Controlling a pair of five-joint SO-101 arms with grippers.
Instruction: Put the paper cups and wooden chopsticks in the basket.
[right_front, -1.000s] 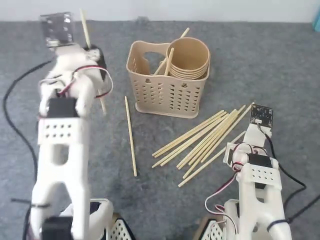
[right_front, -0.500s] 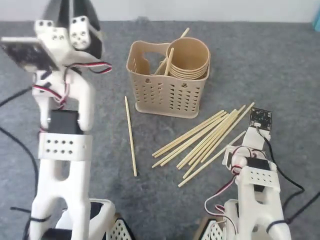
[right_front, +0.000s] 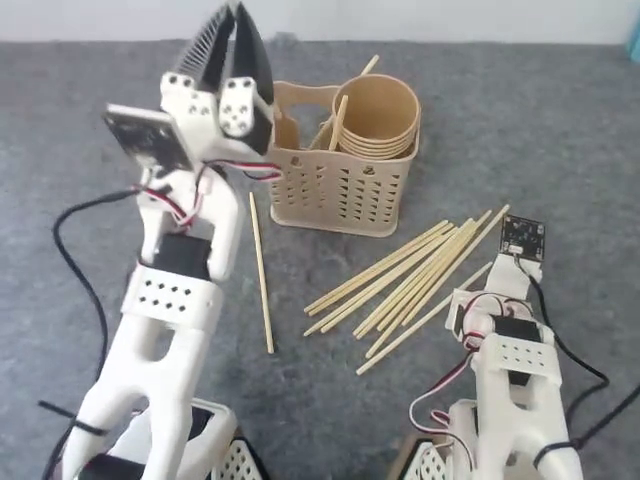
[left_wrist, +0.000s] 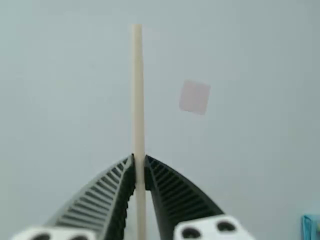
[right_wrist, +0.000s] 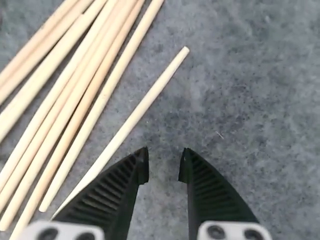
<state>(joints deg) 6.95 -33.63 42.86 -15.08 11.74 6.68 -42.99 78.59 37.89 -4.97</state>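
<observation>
Left wrist view: left gripper (left_wrist: 139, 167) pinching chopstick (left_wrist: 136, 90), stick upright between fingertips. High view: same gripper near basket (right_front: 330, 190). Right gripper (right_wrist: 163, 165) slightly parted, empty, just beside loose chopsticks (right_wrist: 75, 105) on carpet (right_wrist: 240, 100).

Matt pale wooden chopsticks (right_front: 400, 268), perforated beige plastic basket (right_front: 330, 190), brown paper cups (right_front: 385, 142), rough grey carpet (right_front: 560, 130)

Your basket (right_front: 335, 190) is beige, dotted with rows of small holes; its paper cups (right_front: 378, 115) are tan. At four o'clock the chopsticks (right_front: 410, 275) are pale wood on speckled grey carpet (right_front: 560, 130). The single chopstick (left_wrist: 137, 100) is cream.
</observation>
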